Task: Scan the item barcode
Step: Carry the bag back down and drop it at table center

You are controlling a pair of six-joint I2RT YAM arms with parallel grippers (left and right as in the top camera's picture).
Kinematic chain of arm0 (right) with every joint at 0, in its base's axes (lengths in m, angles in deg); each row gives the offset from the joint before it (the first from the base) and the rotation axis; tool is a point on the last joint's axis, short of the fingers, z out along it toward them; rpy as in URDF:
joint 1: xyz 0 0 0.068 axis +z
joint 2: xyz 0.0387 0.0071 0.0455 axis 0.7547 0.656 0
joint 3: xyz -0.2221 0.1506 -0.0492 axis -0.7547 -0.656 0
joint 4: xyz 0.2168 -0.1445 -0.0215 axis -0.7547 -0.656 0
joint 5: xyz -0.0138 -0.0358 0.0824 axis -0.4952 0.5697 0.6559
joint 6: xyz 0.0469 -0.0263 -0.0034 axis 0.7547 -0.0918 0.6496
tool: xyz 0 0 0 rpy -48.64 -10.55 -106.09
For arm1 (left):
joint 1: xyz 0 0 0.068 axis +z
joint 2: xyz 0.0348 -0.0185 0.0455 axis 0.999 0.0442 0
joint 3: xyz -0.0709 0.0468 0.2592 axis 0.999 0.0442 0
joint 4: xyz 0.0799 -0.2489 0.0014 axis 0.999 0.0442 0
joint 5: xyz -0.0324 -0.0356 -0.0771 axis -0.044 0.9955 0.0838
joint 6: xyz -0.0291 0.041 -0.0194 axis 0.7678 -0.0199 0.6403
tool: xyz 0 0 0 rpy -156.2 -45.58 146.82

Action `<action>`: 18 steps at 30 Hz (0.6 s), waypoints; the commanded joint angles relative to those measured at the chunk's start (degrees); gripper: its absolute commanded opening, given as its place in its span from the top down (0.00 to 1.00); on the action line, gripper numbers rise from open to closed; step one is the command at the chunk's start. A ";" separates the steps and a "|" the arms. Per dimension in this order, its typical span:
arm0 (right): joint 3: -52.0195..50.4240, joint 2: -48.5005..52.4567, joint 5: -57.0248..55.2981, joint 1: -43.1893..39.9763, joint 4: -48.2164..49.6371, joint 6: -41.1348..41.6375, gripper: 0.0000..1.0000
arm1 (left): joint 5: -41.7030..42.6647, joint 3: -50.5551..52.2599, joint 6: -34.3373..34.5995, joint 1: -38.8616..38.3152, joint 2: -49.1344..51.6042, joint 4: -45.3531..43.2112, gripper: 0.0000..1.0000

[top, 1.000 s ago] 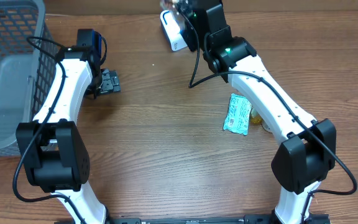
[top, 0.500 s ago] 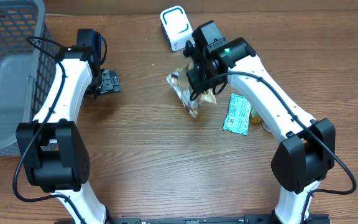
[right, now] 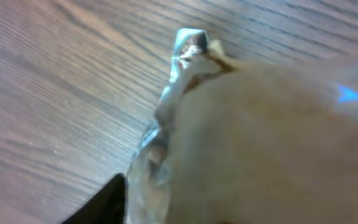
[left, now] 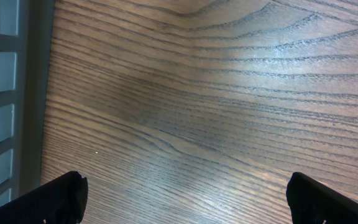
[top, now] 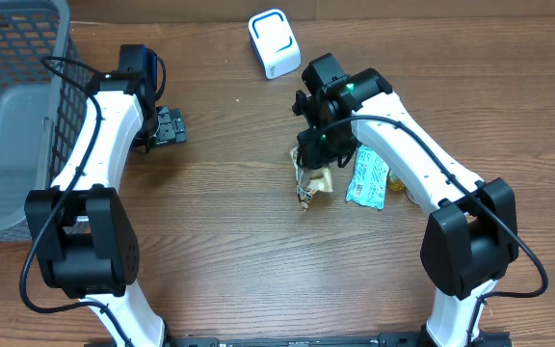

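Observation:
The item, a crinkly tan and clear snack packet, lies or hangs just under my right gripper at mid-table. In the right wrist view the packet is blurred and fills most of the frame. One dark fingertip sits against its left edge, and the other fingertip is hidden behind it. The white barcode scanner stands at the back of the table, apart from the packet. My left gripper rests open over bare wood, holding nothing.
A green packet and a yellow item lie right of the snack packet, under the right arm. A grey mesh basket fills the far left, and its wall shows in the left wrist view.
My right arm carried the snack packet from beside the scanner down and toward the table's middle, next to the green packet. The left arm stayed still.

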 commanded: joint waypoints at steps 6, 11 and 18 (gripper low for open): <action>-0.09 0.20 -10.60 -0.42 1.66 6.47 0.02 | -0.59 -0.98 -0.68 0.07 -0.22 -0.07 0.01; -0.09 0.20 -21.29 -0.42 4.85 18.64 0.00 | -0.59 -0.98 -0.68 0.07 -0.22 -0.07 0.00; -0.09 0.20 -24.39 -0.42 8.13 22.77 0.00 | -0.59 -0.98 -0.68 0.09 -0.22 -0.07 0.01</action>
